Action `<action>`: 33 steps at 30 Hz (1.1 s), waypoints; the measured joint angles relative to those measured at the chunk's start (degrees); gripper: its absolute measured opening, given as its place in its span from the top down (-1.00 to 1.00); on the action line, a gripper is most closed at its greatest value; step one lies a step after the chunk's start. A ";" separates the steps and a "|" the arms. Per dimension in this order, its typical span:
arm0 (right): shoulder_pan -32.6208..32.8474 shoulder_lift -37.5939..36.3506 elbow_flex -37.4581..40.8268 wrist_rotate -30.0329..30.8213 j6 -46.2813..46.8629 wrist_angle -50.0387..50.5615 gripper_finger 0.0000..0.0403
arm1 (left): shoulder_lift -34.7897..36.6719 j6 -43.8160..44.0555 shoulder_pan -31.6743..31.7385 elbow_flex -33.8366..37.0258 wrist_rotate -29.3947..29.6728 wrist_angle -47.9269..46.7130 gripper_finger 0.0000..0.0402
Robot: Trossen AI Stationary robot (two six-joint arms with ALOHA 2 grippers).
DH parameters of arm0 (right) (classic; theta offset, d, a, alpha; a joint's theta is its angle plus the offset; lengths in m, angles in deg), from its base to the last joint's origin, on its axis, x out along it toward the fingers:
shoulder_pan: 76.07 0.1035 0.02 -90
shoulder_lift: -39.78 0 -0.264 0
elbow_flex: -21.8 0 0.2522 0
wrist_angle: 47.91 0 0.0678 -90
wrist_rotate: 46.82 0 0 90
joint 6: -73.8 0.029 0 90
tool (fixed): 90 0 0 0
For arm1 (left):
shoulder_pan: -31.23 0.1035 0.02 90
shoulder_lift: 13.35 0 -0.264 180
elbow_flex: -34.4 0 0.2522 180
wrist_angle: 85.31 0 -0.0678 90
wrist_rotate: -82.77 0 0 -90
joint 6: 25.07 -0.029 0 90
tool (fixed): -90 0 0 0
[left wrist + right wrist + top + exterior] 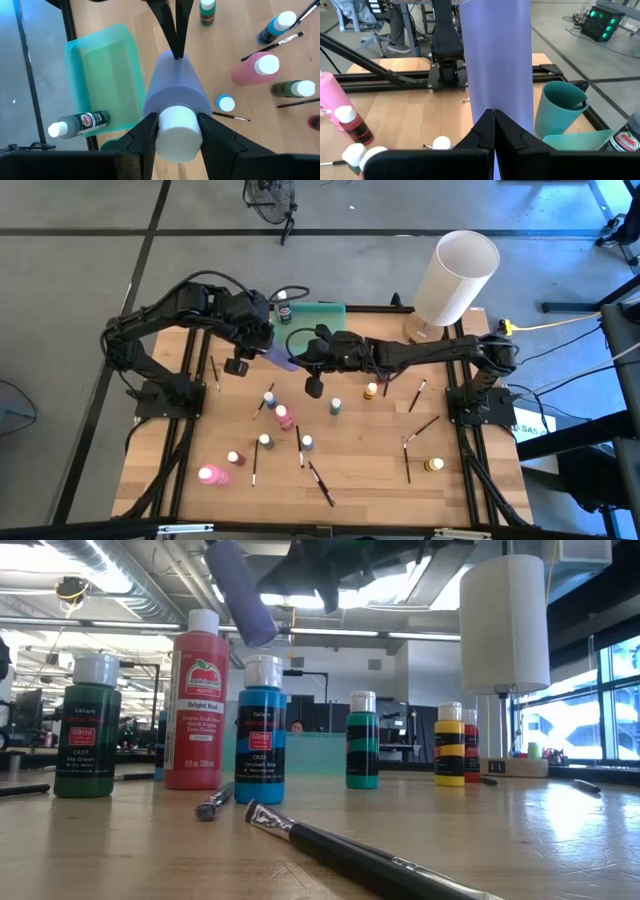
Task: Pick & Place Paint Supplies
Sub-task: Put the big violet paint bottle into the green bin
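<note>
tray [322, 316] top centre, one bottle [284, 311] at its left edge | lamp [455, 277] upper right | bottles, brushes [320, 482] scattered centre to lower left

Even, bright indoor light falls from ceiling strip lights [120, 580] overhead, and the window [600, 710] at far right glares white. Shadows on the worktop [350, 450] stay soft. In the low view the nearest paintbrush [350, 855] blurs.

The red bottle [196, 700] reads "Bright Red" under an apple logo; some of the other bottles' labels are partly legible.
</note>
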 joint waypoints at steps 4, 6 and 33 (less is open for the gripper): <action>-0.47 0.85 0.00 -1.57 0.00 -0.43 0.99 | 0.00 -0.02 -0.02 0.00 0.01 0.02 0.41; -0.47 0.77 0.00 -1.60 0.00 -0.23 0.99 | 0.02 -0.03 -0.01 0.00 -0.05 0.07 0.41; 10.48 -8.99 0.00 20.39 -1.51 18.76 0.99 | -11.80 -8.27 14.72 -0.02 4.07 0.55 0.40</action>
